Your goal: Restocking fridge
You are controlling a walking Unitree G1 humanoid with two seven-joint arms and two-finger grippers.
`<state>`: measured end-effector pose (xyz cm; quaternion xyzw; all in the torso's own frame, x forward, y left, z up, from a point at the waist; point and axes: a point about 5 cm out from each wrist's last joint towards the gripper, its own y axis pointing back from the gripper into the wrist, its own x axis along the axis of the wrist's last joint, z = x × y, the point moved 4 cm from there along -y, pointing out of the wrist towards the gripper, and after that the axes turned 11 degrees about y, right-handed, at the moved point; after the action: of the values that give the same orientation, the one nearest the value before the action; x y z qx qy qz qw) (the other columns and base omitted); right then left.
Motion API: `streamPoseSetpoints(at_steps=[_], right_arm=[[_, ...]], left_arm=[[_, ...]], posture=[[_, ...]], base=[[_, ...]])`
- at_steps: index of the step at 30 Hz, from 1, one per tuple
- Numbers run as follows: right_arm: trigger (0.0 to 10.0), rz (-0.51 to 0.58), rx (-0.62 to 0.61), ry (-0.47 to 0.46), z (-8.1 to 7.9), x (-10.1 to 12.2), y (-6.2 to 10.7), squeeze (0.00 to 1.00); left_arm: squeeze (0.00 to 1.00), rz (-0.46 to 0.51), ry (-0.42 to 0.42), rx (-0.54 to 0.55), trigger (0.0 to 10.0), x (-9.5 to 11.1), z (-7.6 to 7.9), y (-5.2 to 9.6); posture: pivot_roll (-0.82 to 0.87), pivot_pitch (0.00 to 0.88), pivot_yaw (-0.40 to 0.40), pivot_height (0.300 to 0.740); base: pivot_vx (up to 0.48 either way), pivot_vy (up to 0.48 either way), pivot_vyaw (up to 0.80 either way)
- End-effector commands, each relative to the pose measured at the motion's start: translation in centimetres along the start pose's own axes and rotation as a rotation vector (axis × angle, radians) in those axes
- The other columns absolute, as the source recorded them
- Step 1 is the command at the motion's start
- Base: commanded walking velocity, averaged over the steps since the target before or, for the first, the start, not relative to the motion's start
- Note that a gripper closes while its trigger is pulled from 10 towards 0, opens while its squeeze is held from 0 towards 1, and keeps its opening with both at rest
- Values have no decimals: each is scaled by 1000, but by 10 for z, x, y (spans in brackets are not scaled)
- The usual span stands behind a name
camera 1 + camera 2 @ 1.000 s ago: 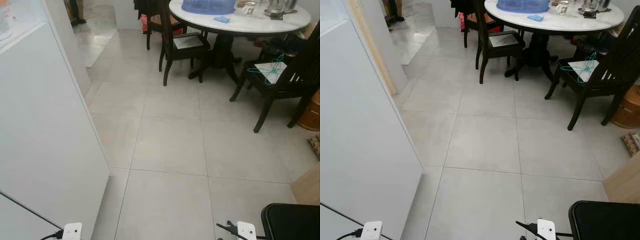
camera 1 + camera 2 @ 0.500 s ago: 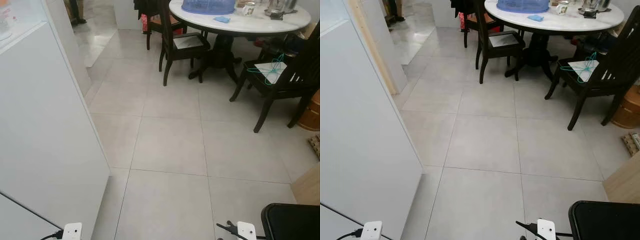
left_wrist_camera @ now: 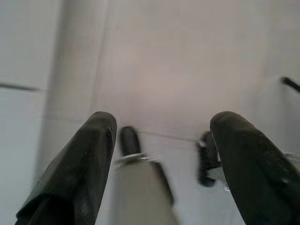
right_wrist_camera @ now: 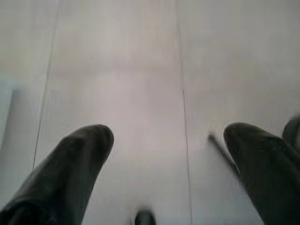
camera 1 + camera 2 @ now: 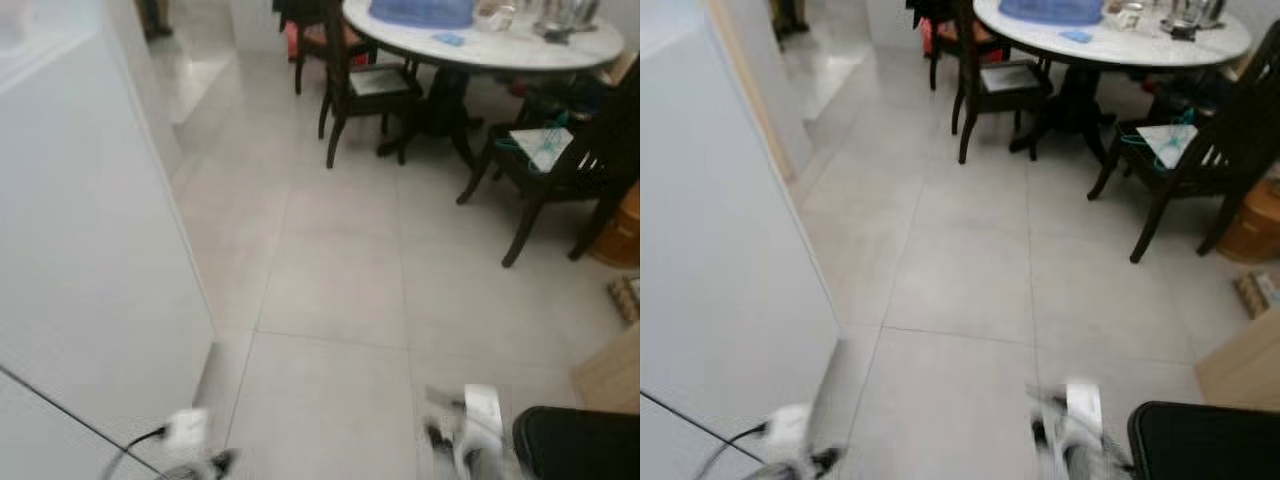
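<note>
Fridge (image 5: pixel 90 280): tall white door panel on the robot's left, its lower corner meeting the floor; it is the landmark for everything below.
Floor (image 5: pixel 340 300): pale grey tiles spreading right of the fridge.
Dining table (image 5: pixel 480 40): round, white-topped, far to the right of the fridge, with dark wooden chairs (image 5: pixel 355 85) around it.
Black seat (image 5: pixel 580 445): near corner, well right of the fridge.
Change: both head views are now blurred and slightly shifted, so the camera has moved; the furniture keeps its places.
Left gripper (image 3: pixel 161 136): fingers apart, holding nothing, above the floor just beside the fridge; its wrist has risen a little higher in view since half a second ago.
Right gripper (image 4: pixel 168 145): fingers apart, holding nothing, over bare tile right of the fridge.
</note>
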<state>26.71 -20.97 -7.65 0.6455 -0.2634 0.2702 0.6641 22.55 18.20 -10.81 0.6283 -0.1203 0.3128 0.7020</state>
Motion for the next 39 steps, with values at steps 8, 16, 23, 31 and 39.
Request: streamPoseSetpoints(at_steps=[8,16,23,31,39], right_arm=[[10000,-112,-10,-43,3,-38,7,0],[10000,-97,-10,-51,-2,-36,6,0],[10000,-140,-11,-35,-13,-46,7,0],[10000,-167,31,37,-17,-52,8,0],[10000,-150,7,15,-8,-47,8,0]], left_arm=[[0,-3,-29,54,10000,-3,-23,4],[0,75,-55,68,10000,9,-27,5],[0,39,-127,117,10000,5,-43,8],[0,11,-120,179,10000,-3,-54,11],[0,-9,-90,183,10000,-6,-48,9]], posture=[[-140,0,-60,740],[-138,0,-24,740],[-182,50,47,740],[-174,77,36,740],[-161,75,-3,740]], base=[[0,0,0],[0,0,0],[0,0,0],[0,0,0],[0,0,0]])
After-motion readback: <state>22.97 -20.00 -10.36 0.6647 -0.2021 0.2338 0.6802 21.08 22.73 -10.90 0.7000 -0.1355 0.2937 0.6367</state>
